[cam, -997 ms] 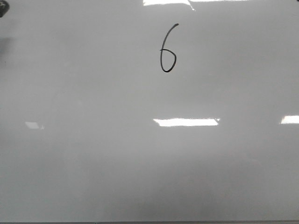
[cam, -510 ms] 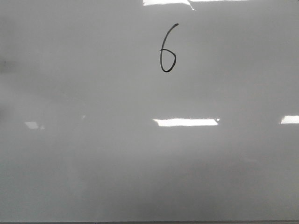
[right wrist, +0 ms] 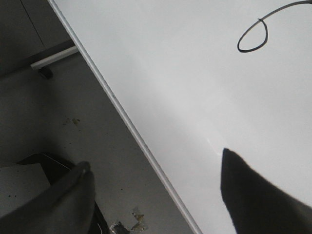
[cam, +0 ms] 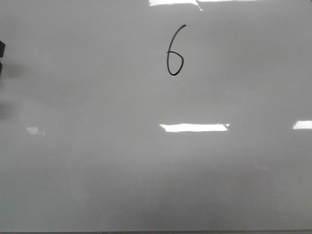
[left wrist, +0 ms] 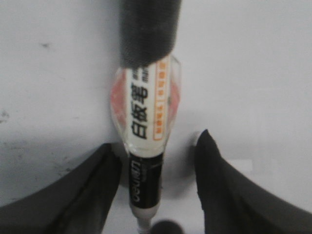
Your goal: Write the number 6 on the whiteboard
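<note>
High on the large glossy light-grey whiteboard point(cam: 156, 161), just right of centre, sits the thin black hand-drawn number 6 point(cam: 174, 52), complete and unchanged from a second ago. A dark shape has reappeared at the front view's left edge, too cropped to identify. The left pincer point(left wrist: 156, 195) is parted around a white-labelled black marker pen point(left wrist: 144, 141); contact unclear. The right pincer point(right wrist: 161, 195) is parted, empty.
</note>
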You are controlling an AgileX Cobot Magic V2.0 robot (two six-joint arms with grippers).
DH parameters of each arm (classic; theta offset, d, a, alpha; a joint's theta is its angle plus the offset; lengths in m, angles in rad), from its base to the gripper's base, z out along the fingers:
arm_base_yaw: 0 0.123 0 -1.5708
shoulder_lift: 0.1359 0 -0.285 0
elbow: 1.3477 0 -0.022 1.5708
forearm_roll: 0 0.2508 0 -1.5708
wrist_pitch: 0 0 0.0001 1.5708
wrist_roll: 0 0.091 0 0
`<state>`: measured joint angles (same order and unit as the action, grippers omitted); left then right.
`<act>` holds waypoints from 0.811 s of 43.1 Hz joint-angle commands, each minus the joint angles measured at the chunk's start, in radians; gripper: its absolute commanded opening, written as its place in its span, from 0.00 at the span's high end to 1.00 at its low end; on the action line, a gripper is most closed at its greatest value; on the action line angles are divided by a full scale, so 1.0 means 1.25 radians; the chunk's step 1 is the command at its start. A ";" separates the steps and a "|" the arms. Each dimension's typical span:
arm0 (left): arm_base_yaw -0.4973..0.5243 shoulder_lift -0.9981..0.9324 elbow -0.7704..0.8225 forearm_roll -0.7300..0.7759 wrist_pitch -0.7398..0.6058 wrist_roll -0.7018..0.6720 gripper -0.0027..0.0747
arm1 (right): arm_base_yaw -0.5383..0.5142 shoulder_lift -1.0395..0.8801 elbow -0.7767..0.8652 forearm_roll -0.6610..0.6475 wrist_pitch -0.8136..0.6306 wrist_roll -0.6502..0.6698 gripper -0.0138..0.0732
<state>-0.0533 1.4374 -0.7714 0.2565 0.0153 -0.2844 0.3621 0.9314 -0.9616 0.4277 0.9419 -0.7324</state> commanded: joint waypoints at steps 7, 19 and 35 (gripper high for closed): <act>0.000 -0.103 -0.022 0.012 0.023 -0.007 0.45 | -0.006 -0.030 -0.019 -0.035 -0.042 0.105 0.20; -0.003 -0.263 -0.024 0.022 0.138 -0.005 0.45 | -0.006 -0.066 -0.046 -0.220 -0.001 0.381 0.20; -0.003 -0.458 -0.112 -0.008 0.502 0.067 0.45 | -0.006 -0.158 -0.066 -0.313 0.086 0.631 0.20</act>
<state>-0.0533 0.9166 -0.8624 0.2702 0.5878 -0.2262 0.3621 0.7627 -1.0102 0.0493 1.0792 -0.0063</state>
